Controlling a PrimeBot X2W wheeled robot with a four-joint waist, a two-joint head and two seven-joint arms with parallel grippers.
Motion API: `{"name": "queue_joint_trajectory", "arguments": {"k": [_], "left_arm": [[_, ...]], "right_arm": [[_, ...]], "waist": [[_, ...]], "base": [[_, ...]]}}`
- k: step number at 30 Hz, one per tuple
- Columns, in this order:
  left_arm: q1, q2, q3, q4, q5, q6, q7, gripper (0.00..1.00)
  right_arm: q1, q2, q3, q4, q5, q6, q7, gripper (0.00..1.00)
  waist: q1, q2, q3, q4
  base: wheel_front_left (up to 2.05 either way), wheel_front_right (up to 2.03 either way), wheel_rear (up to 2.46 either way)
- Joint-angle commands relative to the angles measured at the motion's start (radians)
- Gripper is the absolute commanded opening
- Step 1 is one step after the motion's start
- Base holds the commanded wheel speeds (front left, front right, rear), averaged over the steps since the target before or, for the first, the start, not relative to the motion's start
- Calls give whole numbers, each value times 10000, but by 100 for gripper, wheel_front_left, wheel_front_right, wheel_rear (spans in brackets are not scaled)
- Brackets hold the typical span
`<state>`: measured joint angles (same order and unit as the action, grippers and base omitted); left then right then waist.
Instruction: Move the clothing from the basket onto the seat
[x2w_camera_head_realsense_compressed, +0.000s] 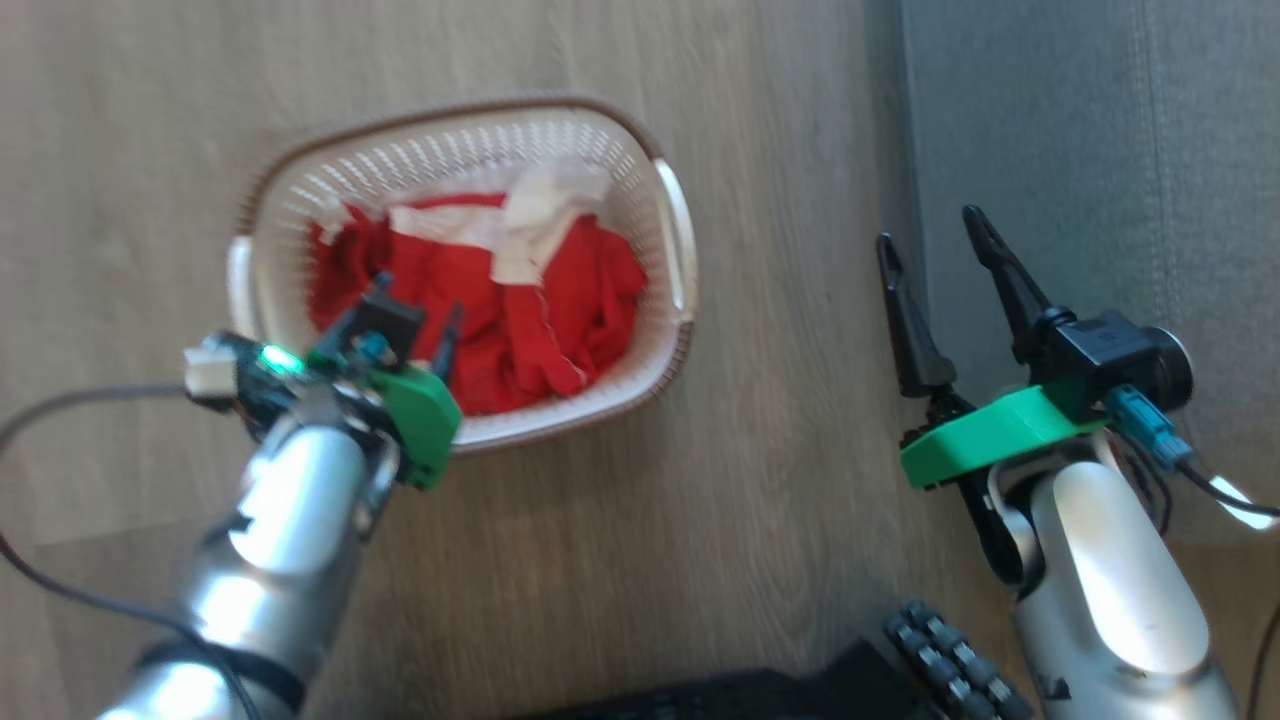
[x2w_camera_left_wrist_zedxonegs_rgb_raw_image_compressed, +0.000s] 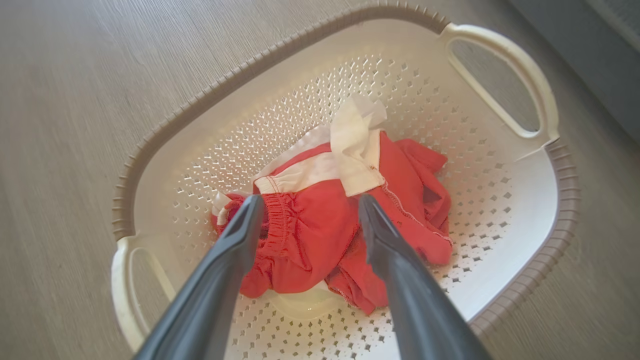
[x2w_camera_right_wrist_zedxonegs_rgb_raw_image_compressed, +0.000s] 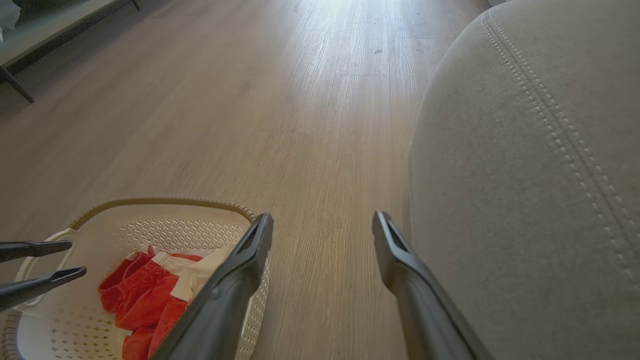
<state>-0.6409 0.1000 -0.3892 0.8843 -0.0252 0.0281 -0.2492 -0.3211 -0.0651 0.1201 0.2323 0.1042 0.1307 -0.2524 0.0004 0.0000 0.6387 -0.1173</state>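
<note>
The cream-white perforated basket (x2w_camera_head_realsense_compressed: 670, 215) with a brown rim stands on the wooden floor, holding crumpled red clothing (x2w_camera_head_realsense_compressed: 520, 300) with white panels. My left gripper (x2w_camera_head_realsense_compressed: 415, 320) hangs open over the basket's near left part; in the left wrist view my left gripper (x2w_camera_left_wrist_zedxonegs_rgb_raw_image_compressed: 310, 205) is spread wide just above the red clothing (x2w_camera_left_wrist_zedxonegs_rgb_raw_image_compressed: 320, 225), gripping nothing, with the basket (x2w_camera_left_wrist_zedxonegs_rgb_raw_image_compressed: 500, 210) around it. My right gripper (x2w_camera_head_realsense_compressed: 930, 235) is open and empty at the edge of the grey seat (x2w_camera_head_realsense_compressed: 1100, 150). In the right wrist view my right gripper (x2w_camera_right_wrist_zedxonegs_rgb_raw_image_compressed: 322, 222) points along the floor between basket (x2w_camera_right_wrist_zedxonegs_rgb_raw_image_compressed: 165, 202) and seat (x2w_camera_right_wrist_zedxonegs_rgb_raw_image_compressed: 525, 175).
The wooden floor (x2w_camera_head_realsense_compressed: 780, 500) runs between basket and seat. A dark wheeled base part (x2w_camera_head_realsense_compressed: 930, 650) shows at the bottom of the head view. A cable (x2w_camera_head_realsense_compressed: 60, 400) trails from my left wrist. A low furniture leg (x2w_camera_right_wrist_zedxonegs_rgb_raw_image_compressed: 15, 85) stands far off at the left.
</note>
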Motion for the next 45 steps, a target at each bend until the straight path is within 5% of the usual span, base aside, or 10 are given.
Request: {"name": "queue_joint_trajectory", "arguments": {"k": [1, 11, 18, 27, 37, 39, 40, 45], "left_arm": [[-516, 418, 225, 506, 106, -78, -126, 100], [-3226, 1253, -48, 3298, 522, -163, 71, 100], [-4269, 1702, -583, 3914, 969, -340, 1481, 100], [-5001, 2251, -1041, 4037, 1403, 341, 3045, 100], [-5012, 2098, -1337, 4061, 1262, -470, 4711, 100], [-4986, 2049, -1309, 4062, 1156, -551, 4851, 27], [-4977, 2021, -1306, 4063, 1111, -606, 4894, 0], [-4962, 1977, -1292, 4063, 921, -738, 4975, 0]], "right_arm": [[4, 105, 370, -312, 148, 0, -93, 100], [-228, 145, 824, -589, 810, 0, -93, 100], [-497, 147, 1166, -720, 959, 0, -93, 100], [-694, 148, 1545, -1883, 1499, 0, -93, 100], [-414, 148, 1714, -2164, 1340, 0, -93, 100], [-399, 148, 1711, -2172, 1328, 0, -93, 100], [-398, 148, 1705, -2172, 1324, 0, -93, 100], [-534, 148, 1738, -2136, 1277, 0, -93, 100]], "waist": [[-4, 0, 1126, -907], [-4, 0, 2408, -1674], [-4, 0, 3027, -2028], [-4, 0, 3651, -2355], [-4, 0, 3834, -2342], [-4, 0, 3841, -2340], [-4, 0, 3845, -2335], [-4, 0, 3835, -2312]], "base": [[0, 0, 0], [0, 0, 0], [0, 0, 0], [0, 0, 0], [0, 0, 0], [0, 0, 0], [0, 0, 0], [0, 0, 0]]}}
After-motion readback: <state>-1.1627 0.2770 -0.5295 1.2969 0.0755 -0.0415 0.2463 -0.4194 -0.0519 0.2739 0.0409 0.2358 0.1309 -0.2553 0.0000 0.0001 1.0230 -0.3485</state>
